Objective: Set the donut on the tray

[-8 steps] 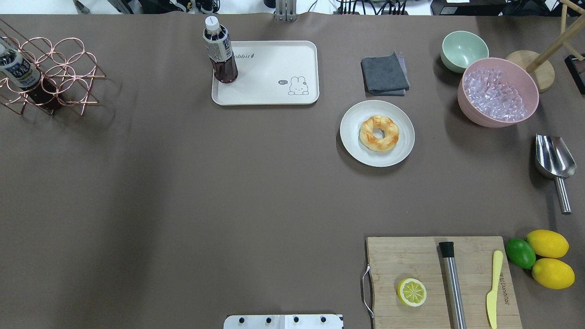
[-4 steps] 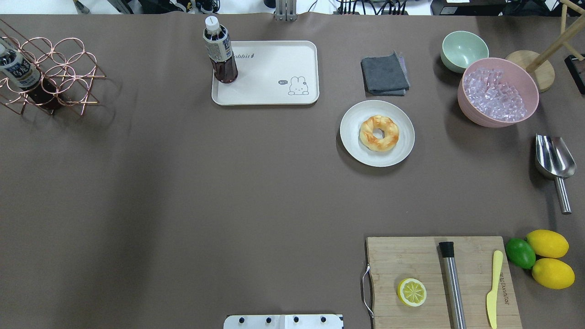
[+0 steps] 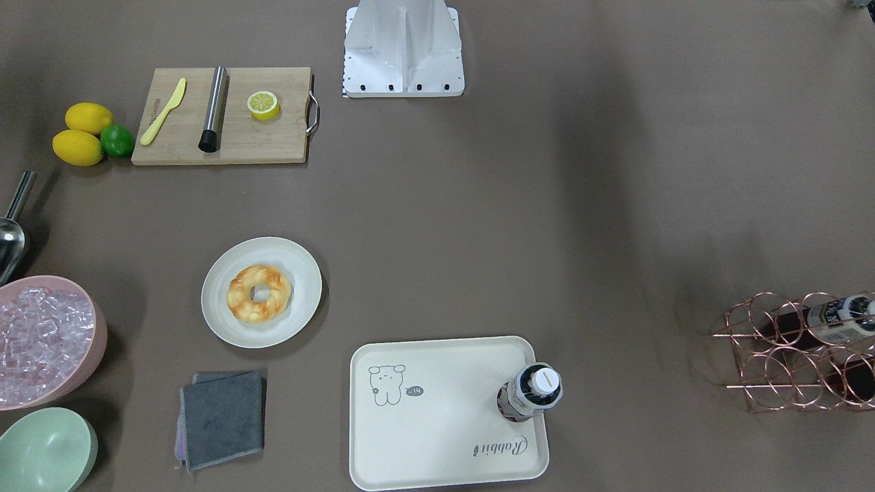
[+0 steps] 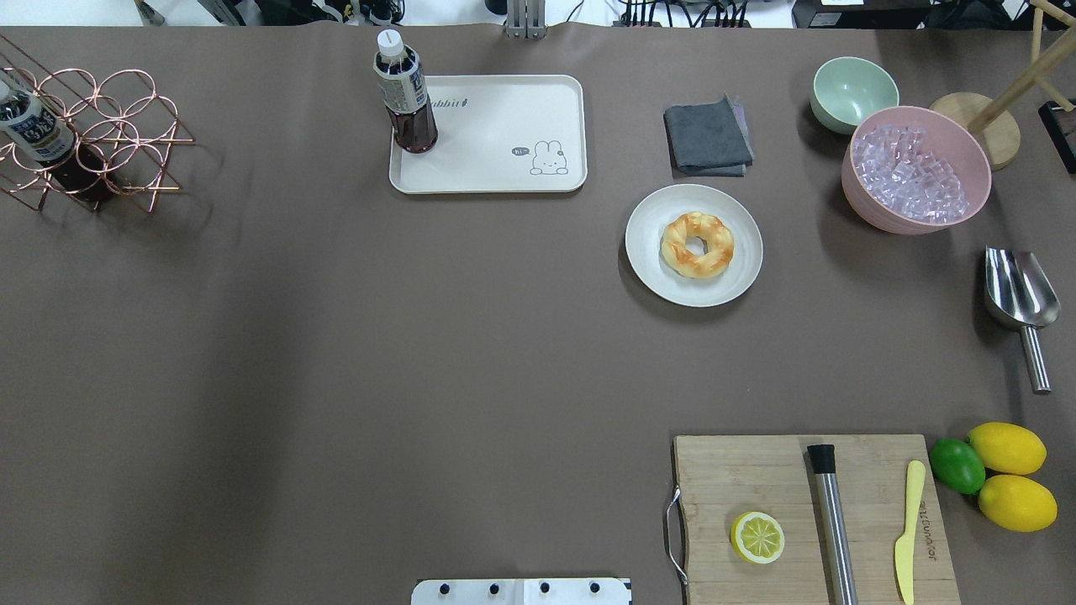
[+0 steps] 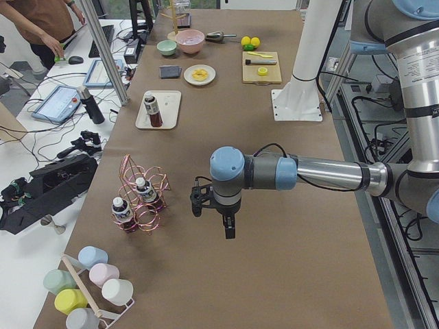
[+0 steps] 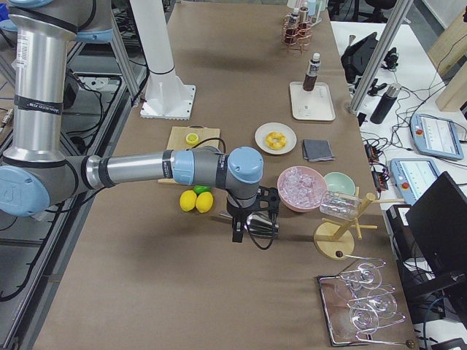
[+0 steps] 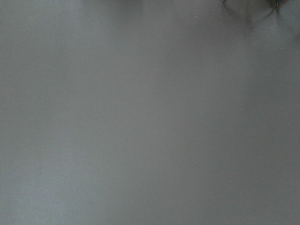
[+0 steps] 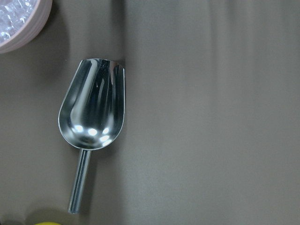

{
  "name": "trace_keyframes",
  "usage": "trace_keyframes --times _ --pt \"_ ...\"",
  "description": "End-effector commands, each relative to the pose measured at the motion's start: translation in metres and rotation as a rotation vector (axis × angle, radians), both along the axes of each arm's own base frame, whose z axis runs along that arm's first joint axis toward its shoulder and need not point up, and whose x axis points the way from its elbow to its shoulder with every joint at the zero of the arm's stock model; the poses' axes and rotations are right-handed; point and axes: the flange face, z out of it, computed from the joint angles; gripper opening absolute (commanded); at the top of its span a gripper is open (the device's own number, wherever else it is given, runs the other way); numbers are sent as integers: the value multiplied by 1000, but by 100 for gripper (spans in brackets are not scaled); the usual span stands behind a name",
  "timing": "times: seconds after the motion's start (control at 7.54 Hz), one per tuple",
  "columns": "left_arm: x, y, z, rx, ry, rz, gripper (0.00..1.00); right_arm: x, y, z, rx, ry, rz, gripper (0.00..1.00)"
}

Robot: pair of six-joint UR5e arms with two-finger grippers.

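The donut [image 4: 697, 244] is a braided golden ring with orange-brown glaze; it lies on a round off-white plate [image 4: 649, 267] right of centre, and also shows in the front view [image 3: 259, 293]. The cream tray [image 4: 504, 126] with the rabbit drawing lies at the far middle, left of the plate, with a dark drink bottle [image 4: 407, 101] standing on its left corner. Both grippers are outside the overhead and front views. The left gripper [image 5: 212, 219] hangs over bare table near the copper rack. The right gripper [image 6: 252, 230] hangs over the metal scoop. I cannot tell whether either is open or shut.
A grey cloth [image 4: 708, 134] lies beyond the plate. A pink bowl of ice [image 4: 866, 210], a green bowl [image 4: 853, 91] and a steel scoop [image 4: 1019, 290] are at the right. A cutting board [image 4: 723, 479] with a lemon half [image 4: 757, 537] is near right. A copper bottle rack [image 4: 101, 126] is far left.
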Motion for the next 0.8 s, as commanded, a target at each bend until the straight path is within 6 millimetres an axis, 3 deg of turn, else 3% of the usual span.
trace_keyframes --times 0.0,0.66 --pt "0 1 1 -2 0 0 98 1 2 2 -4 6 0 100" --pt "0 2 3 -7 0 0 98 3 2 4 1 30 -6 100"
